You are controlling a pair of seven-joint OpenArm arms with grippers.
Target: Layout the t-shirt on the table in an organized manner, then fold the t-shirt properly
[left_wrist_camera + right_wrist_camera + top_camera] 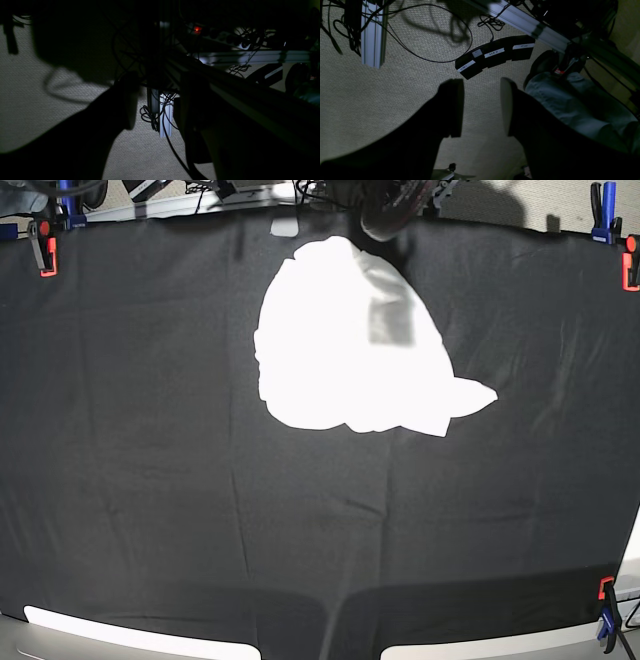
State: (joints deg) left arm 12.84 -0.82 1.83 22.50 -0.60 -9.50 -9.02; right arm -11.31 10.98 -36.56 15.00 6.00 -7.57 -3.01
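step: layout not begun | t-shirt (345,345) crumpled heap, far-centre of table (150,510) | L end effector (155,100) & R end effector (482,107) both apart, empty, off table over floor | nxt: I bring arms up, grab edges, spread flat

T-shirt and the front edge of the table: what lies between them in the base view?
Nothing lies there. In the base view, only bare, wrinkled black table cloth stretches from the t-shirt to the front edge. No claw shows on it.
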